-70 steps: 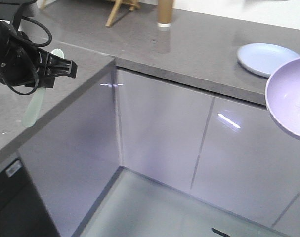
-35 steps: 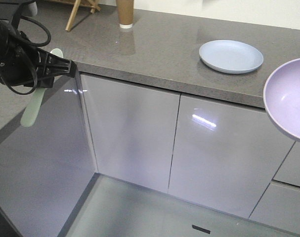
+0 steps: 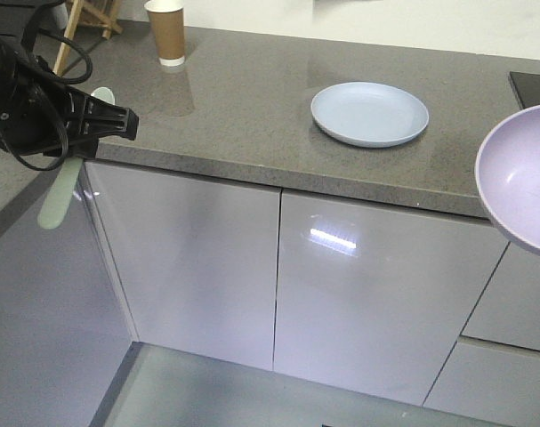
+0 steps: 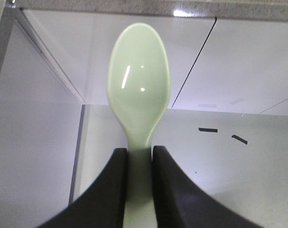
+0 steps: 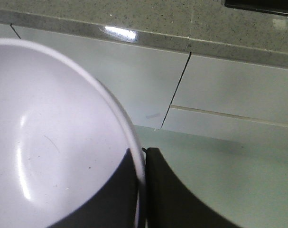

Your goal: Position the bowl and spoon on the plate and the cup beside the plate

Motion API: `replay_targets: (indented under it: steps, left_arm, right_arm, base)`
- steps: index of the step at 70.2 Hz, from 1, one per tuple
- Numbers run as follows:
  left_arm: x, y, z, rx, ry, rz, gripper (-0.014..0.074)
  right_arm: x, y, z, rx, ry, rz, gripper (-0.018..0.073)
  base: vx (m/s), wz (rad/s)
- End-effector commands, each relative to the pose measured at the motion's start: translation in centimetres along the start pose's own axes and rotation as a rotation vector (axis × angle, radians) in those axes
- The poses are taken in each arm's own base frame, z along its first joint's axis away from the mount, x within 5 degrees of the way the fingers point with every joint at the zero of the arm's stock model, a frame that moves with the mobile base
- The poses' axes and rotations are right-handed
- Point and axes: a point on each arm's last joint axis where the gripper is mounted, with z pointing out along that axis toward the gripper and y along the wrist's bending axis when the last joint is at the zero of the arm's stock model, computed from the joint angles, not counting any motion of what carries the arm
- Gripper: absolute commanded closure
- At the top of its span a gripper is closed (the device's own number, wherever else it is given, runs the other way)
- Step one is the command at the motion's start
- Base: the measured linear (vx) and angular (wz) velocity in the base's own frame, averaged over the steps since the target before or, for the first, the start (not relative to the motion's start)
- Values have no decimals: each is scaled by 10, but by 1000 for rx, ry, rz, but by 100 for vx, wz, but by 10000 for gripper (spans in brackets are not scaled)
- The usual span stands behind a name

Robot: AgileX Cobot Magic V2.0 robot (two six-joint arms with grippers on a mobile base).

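The left hand [image 4: 140,159] is clamped on the handle of the pale mint-green plastic spoon [image 4: 139,90], which hangs in the air before the cabinet fronts [image 3: 278,267]. The right hand [image 5: 144,159] pinches the rim of the round lavender plastic bowl [image 3: 523,173], also off the grey speckled counter [image 3: 252,98]. The round pale blue plastic plate [image 3: 369,114] lies bare. The brown paper cup [image 3: 167,31] stands well apart from it. By my judgement, no placement is done yet.

One plate [image 3: 369,114], one bowl [image 3: 519,182], one spoon [image 3: 56,200], one cup [image 3: 167,33].
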Motion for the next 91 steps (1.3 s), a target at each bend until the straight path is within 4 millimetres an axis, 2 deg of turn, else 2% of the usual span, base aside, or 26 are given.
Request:
replay_targets:
  steps: [1, 91]
  left_arm:
    - [-7, 1, -21, 28, -106, -5, 603]
    - [-7, 1, -21, 28, -106, -5, 603]
  right_arm:
    - [-8, -2, -13, 3, -100, -2, 566]
    - [-8, -2, -13, 3, -99, -2, 566]
  base:
    - [19, -10]
    - [26, -15]
